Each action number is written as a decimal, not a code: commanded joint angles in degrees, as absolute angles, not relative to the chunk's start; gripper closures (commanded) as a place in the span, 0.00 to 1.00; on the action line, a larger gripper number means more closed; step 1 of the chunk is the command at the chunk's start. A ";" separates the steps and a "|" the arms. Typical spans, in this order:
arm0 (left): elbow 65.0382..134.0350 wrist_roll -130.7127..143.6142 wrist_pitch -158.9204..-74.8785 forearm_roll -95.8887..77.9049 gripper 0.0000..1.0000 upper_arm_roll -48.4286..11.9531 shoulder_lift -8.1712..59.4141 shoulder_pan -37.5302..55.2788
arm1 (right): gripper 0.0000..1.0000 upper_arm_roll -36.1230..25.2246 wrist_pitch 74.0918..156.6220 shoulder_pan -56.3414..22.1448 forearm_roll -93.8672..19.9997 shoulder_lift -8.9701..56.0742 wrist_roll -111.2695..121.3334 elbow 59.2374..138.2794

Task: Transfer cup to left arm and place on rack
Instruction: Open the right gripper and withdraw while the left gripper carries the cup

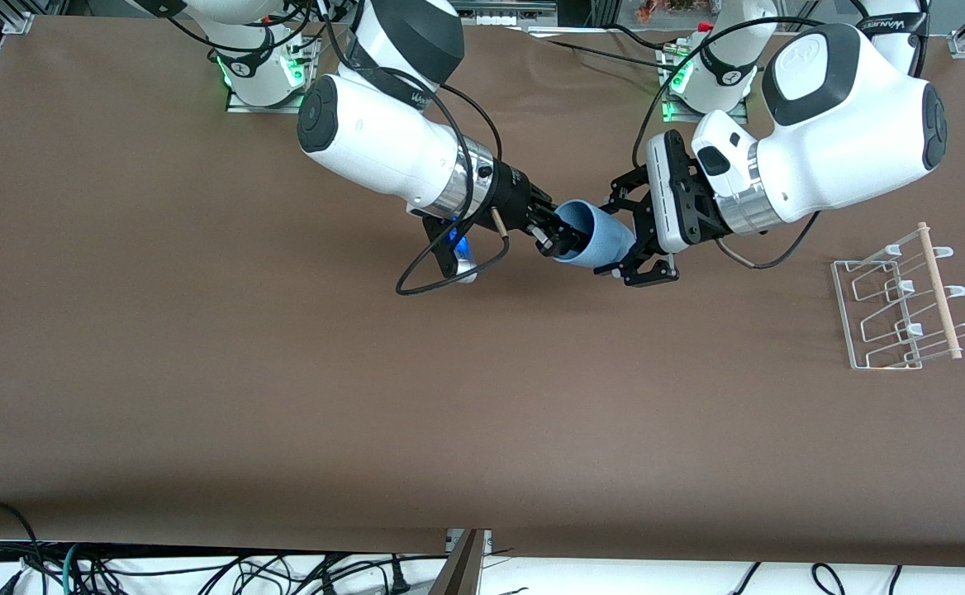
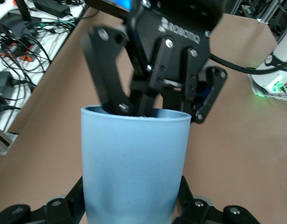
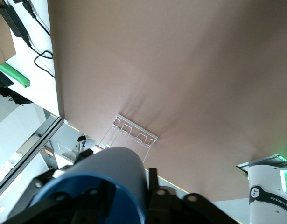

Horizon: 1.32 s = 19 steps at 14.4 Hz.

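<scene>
The light-blue cup (image 1: 602, 240) lies on its side in the air over the middle of the table, between the two grippers. My left gripper (image 1: 615, 238) is shut on its closed end; in the left wrist view its black fingers (image 2: 64, 207) press both sides of the cup (image 2: 134, 163). My right gripper (image 1: 553, 235) is at the cup's mouth, one finger inside the rim and one outside, standing loose of the wall (image 3: 120, 172). The white wire rack (image 1: 904, 306) with its wooden dowel sits on the table at the left arm's end, empty.
The brown table (image 1: 284, 397) spreads wide around the arms. The arm bases (image 1: 259, 74) (image 1: 714, 74) stand along its back edge. A black cable loop (image 1: 441, 277) hangs under the right wrist. Loose cables (image 1: 202, 570) lie past the front edge.
</scene>
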<state>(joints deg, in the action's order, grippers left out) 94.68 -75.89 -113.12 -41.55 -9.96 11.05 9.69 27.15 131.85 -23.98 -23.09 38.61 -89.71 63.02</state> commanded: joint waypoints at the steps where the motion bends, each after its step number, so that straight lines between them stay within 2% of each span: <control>1: 95.01 -77.17 -109.26 -43.42 0.89 -10.46 10.02 7.74 | 0.17 27.25 132.01 -23.56 -23.91 39.03 -89.74 61.61; 2: 95.01 -77.08 -108.12 -43.07 0.91 -10.28 9.93 7.56 | 0.07 27.25 131.58 -22.60 -23.99 37.72 -89.82 61.61; 3: 95.01 -76.99 -106.54 -42.63 0.92 -9.85 9.93 7.47 | 0.03 27.16 131.49 -21.37 -23.99 36.75 -89.74 61.70; 6: 95.45 -76.47 -99.17 -37.39 0.97 -9.67 10.02 2.66 | 0.02 27.07 129.65 -18.03 -24.00 35.16 -89.82 61.87; 9: 95.28 -74.54 -92.30 -25.44 0.99 -9.58 10.11 -0.52 | 0.01 26.81 122.90 -12.33 -23.91 32.44 -89.48 61.87; 13: 95.01 -73.65 -90.44 -11.11 1.00 -9.49 11.51 -3.95 | 0.01 26.63 111.64 -2.66 -23.55 26.73 -84.22 61.87; 16: 94.92 -71.28 -89.82 0.50 1.00 -9.23 12.56 -7.19 | 0.01 26.54 104.27 4.29 -23.47 25.50 -76.93 61.79; 19: 94.83 -71.37 -90.00 8.65 1.00 -9.05 13.01 -10.02 | 0.01 24.36 91.10 8.87 -22.33 20.58 -68.07 61.79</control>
<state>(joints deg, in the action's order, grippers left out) 95.19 -72.23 -90.74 2.58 -8.39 13.14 -8.66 25.54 97.90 6.84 -23.33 24.80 -73.43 60.67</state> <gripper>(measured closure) 0.225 0.009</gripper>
